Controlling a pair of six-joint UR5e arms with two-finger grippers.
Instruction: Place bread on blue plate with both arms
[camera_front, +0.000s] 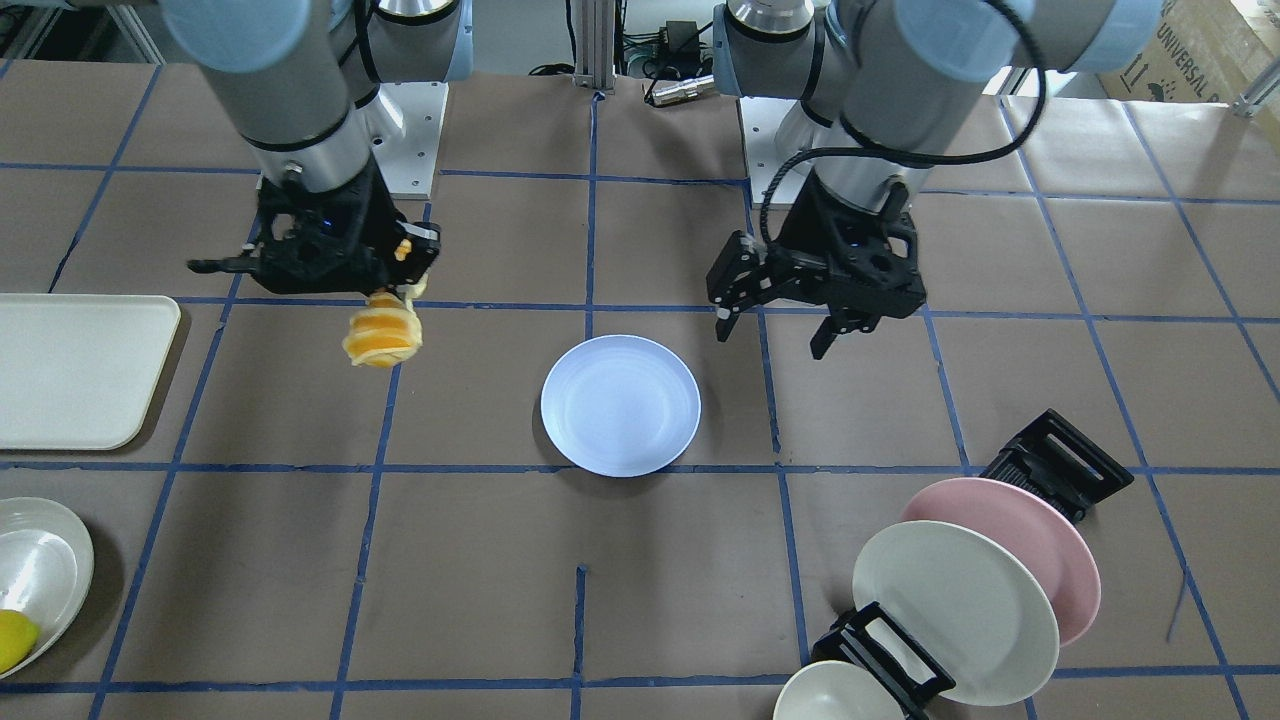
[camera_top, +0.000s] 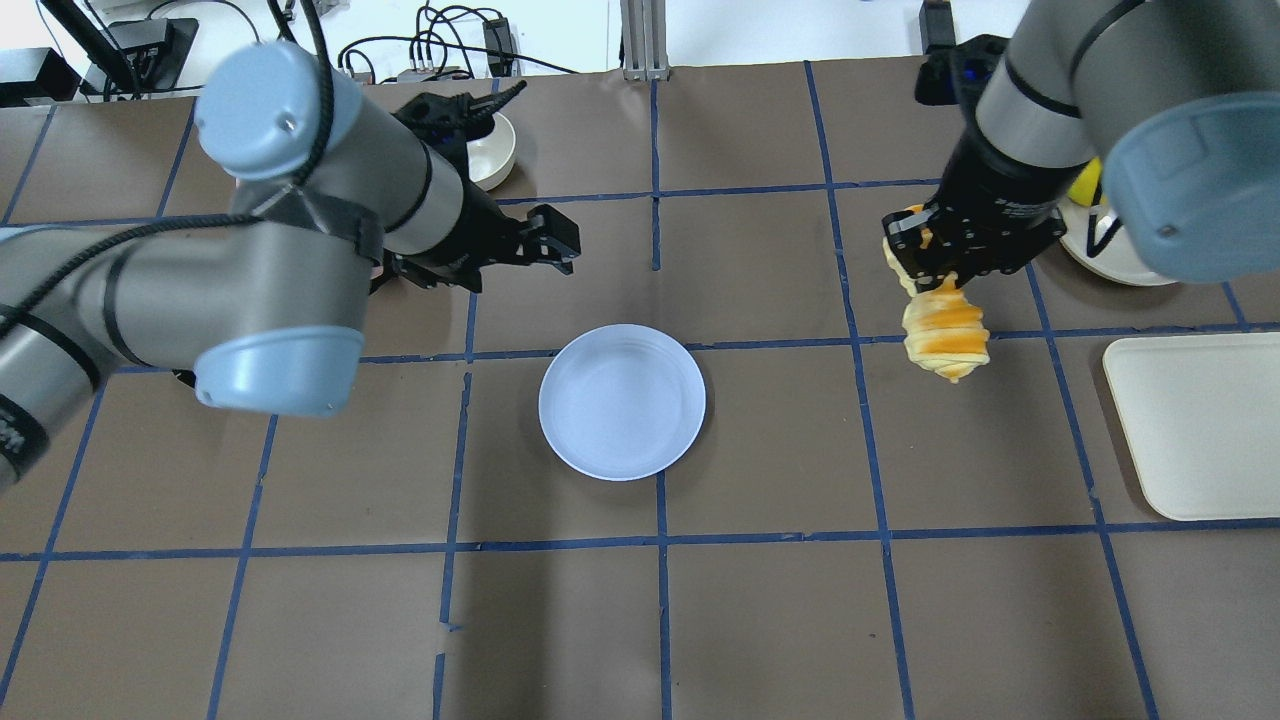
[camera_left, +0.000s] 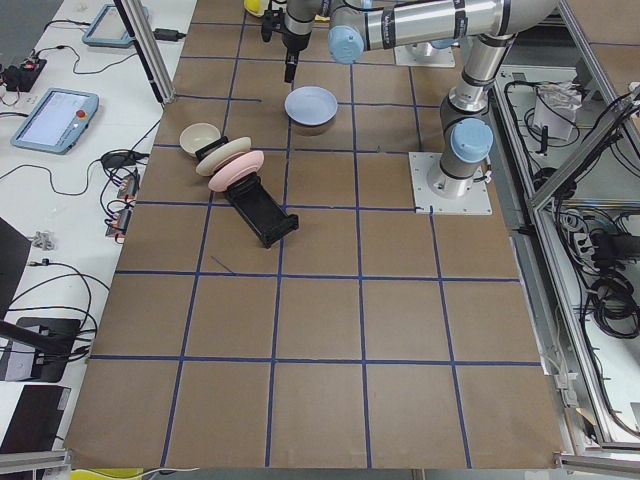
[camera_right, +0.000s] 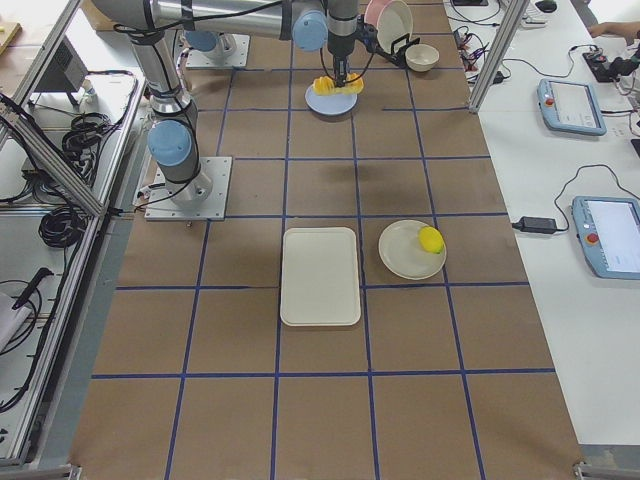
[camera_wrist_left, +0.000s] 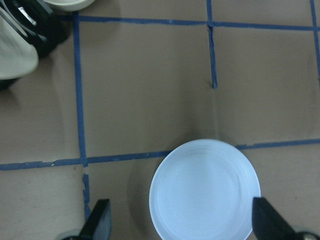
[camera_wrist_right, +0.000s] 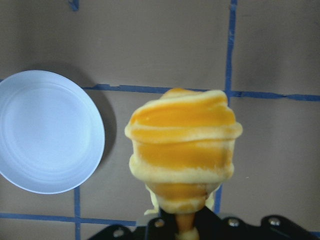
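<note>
The bread (camera_top: 944, 332), an orange-and-yellow striped loaf, hangs end-down from my right gripper (camera_top: 935, 265), which is shut on its upper end, above the table to the right of the blue plate (camera_top: 621, 401). It also shows in the front view (camera_front: 381, 336) and fills the right wrist view (camera_wrist_right: 182, 150), with the plate (camera_wrist_right: 47, 131) off to its left. My left gripper (camera_front: 775, 325) is open and empty, above the table just beside the plate (camera_front: 620, 404). In the left wrist view its fingertips (camera_wrist_left: 97, 225) frame the plate (camera_wrist_left: 205, 190).
A cream tray (camera_top: 1195, 425) lies right of the bread. A white plate with a yellow fruit (camera_front: 15, 638) sits beyond it. A black rack with pink (camera_front: 1040, 545) and white plates (camera_front: 955, 610) and a bowl (camera_front: 830, 695) stands on my left side.
</note>
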